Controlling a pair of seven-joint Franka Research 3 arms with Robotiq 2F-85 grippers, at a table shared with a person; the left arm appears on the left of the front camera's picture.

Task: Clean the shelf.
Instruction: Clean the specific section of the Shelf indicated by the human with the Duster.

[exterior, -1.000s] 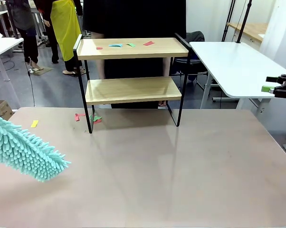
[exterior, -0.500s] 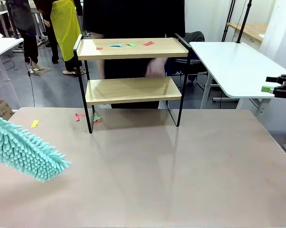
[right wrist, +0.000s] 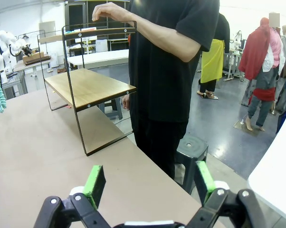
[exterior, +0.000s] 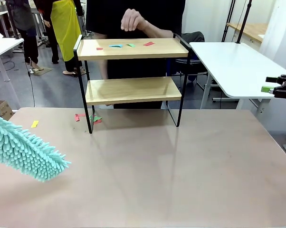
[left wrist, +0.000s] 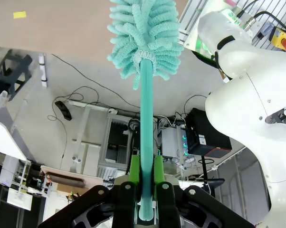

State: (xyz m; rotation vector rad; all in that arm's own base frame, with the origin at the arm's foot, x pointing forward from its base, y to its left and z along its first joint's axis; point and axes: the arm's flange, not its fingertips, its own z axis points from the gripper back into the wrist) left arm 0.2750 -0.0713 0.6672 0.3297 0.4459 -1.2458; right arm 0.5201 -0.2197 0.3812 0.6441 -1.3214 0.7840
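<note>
The shelf (exterior: 129,89) stands at the table's far side, two light wood boards in a black frame. Small red, blue and green paper scraps (exterior: 129,45) lie on its top board. A teal fluffy duster (exterior: 24,151) hangs over the table at the near left. In the left wrist view my left gripper (left wrist: 146,164) is shut on the duster's handle (left wrist: 146,123). My right gripper (exterior: 269,89) is at the far right edge, off the table, open with nothing between its pads (right wrist: 95,183). The person's hand (exterior: 132,20) hovers above the top board; the shelf (right wrist: 88,86) also shows in the right wrist view.
More paper scraps (exterior: 87,117) lie on the table by the shelf's left leg, and a yellow scrap (exterior: 34,123) lies farther left. A white table (exterior: 235,64) stands at the right. The person stands right behind the shelf.
The person's hand has risen from behind the lower board to above the top board. Neither gripper nor the duster has moved.
</note>
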